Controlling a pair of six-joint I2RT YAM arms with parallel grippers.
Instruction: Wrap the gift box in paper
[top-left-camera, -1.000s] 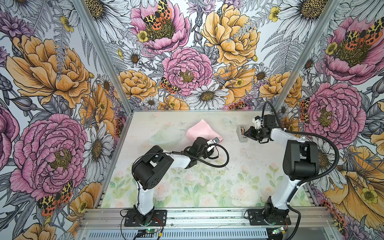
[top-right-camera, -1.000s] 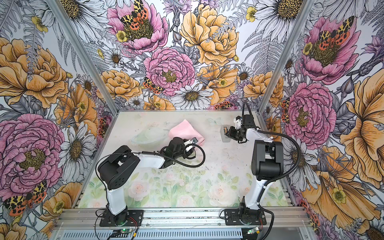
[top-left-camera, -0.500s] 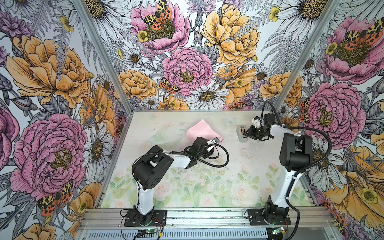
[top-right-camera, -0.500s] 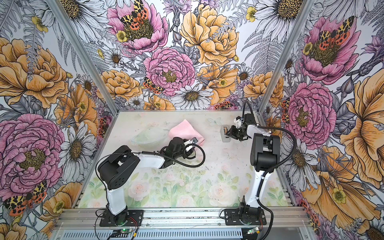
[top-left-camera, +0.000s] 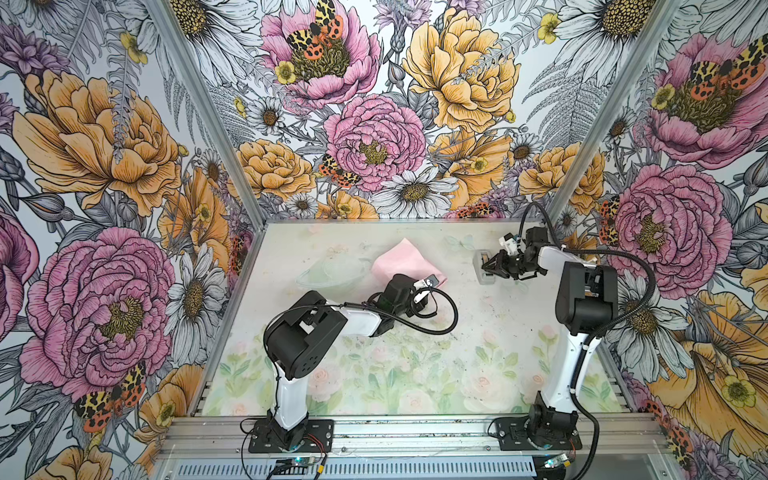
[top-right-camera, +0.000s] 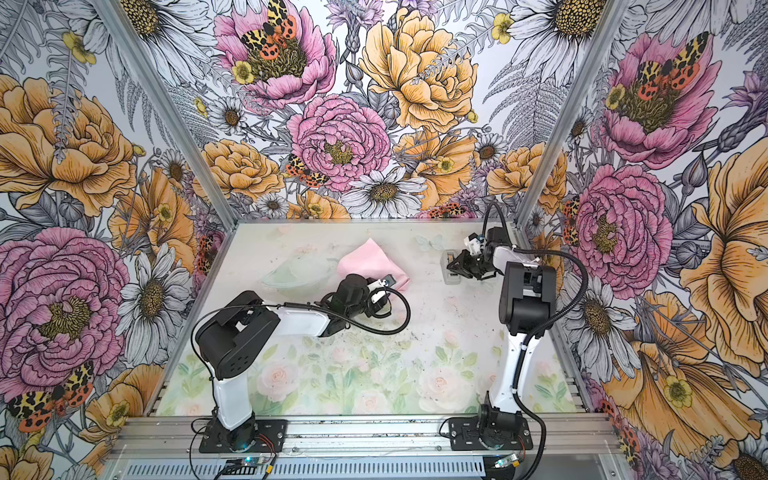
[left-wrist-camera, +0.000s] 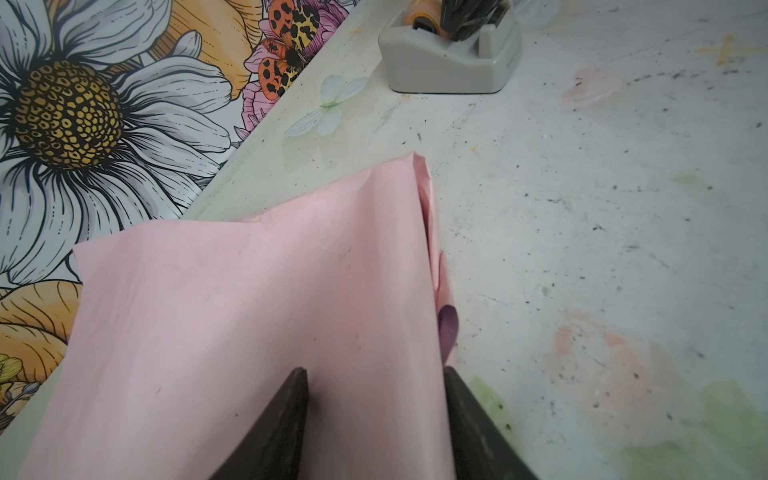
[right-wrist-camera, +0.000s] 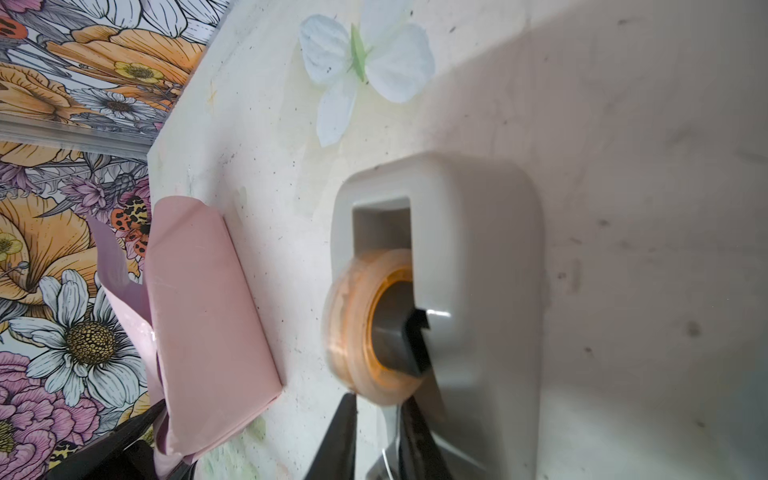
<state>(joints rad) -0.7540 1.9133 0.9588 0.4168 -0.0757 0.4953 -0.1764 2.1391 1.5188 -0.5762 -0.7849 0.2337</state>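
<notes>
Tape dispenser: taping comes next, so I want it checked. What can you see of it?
The dispenser is grey, rounded and plastic-looking. It stands upright on the table, towards the far right. A clear tape roll with an orange core sits in its slot. The right end effector is over it by the roll, jaws nearly together; whether they pinch tape is unclear. The paper lies apart.
</notes>
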